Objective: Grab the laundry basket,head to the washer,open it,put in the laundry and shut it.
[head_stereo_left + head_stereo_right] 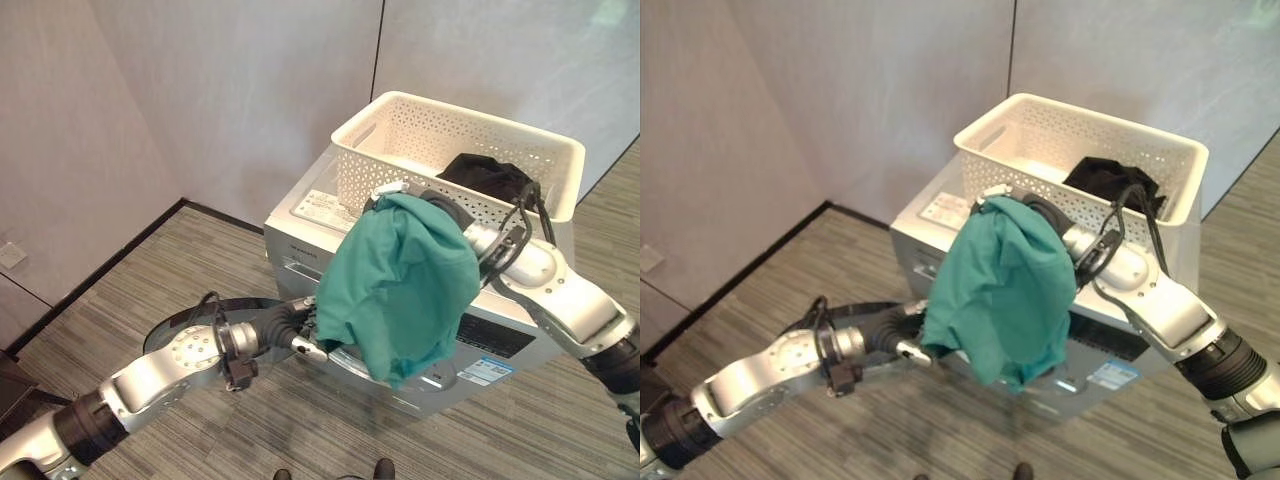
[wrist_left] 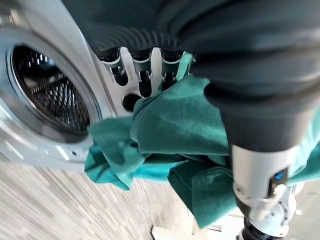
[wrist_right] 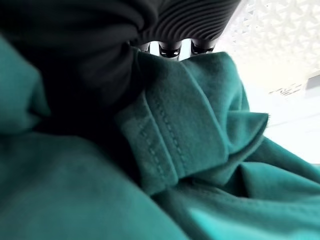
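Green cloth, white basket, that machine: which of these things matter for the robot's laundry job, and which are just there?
Part of the job:
- green garment, held up by the right hand, its lower edge at the left hand
- white laundry basket on top of the washer
- dark garment in the basket
- open drum

Just there:
- grey wall panels
- striped floor

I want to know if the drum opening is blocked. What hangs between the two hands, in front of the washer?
In the left eye view, a teal garment hangs between the right hand and left hand, before the washer.
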